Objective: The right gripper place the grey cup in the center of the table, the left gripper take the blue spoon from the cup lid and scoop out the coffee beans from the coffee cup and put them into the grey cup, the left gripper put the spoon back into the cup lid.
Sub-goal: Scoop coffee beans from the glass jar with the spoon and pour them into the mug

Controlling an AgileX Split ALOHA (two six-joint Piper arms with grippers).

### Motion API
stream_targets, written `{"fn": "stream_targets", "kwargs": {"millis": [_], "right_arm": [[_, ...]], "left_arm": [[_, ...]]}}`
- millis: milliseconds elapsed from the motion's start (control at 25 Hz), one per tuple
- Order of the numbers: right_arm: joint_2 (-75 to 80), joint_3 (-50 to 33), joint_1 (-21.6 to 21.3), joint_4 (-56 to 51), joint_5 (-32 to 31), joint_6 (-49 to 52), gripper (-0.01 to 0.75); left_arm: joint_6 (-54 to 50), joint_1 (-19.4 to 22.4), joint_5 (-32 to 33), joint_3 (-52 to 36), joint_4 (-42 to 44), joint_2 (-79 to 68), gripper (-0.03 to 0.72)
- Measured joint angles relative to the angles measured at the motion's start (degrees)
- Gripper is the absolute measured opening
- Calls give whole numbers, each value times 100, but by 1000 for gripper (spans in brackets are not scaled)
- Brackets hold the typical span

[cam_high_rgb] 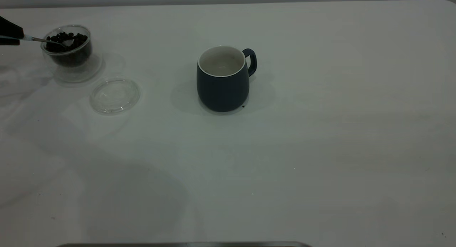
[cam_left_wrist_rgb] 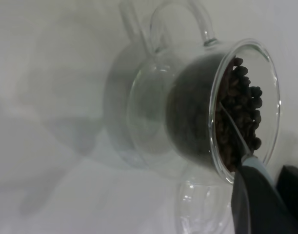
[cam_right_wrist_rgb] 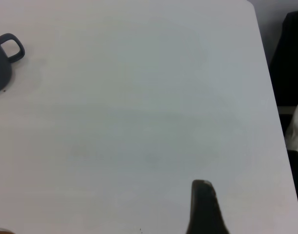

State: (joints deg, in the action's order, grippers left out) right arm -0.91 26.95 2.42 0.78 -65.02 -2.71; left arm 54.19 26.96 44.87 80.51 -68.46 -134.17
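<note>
Dark roasted coffee beans (cam_high_rgb: 67, 38) fill the small clear double-walled glass coffee cup (cam_high_rgb: 69, 52) at the far left of the white counter (cam_high_rgb: 320, 150). The metal bowl of the pale-blue-handled spoon (cam_high_rgb: 53, 42) lies dipped among them, its handle clamped in the black left jaws (cam_high_rgb: 10, 35) and angled low, likely to dig under a load. Just beside the cup, the flat clear glass lid (cam_high_rgb: 114, 96) lies bare, awaiting the spoon's return. The rounded blue-grey mug (cam_high_rgb: 222, 79) stands upright mid-counter, apparently without beans yet. The right jaws (cam_right_wrist_rgb: 205, 209) hang well away; I cannot tell whether they are parted.
</note>
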Motion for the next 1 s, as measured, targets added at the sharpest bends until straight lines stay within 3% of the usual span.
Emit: {"fn": "stream_targets", "kwargs": {"millis": [440,1000], "right_arm": [[0,0,0,0,0,0,462],[0,0,0,0,0,0,462]], "left_arm": [[-962,17,170,0,211,0,124],[-1057,593,913,5,222,0,124]]}}
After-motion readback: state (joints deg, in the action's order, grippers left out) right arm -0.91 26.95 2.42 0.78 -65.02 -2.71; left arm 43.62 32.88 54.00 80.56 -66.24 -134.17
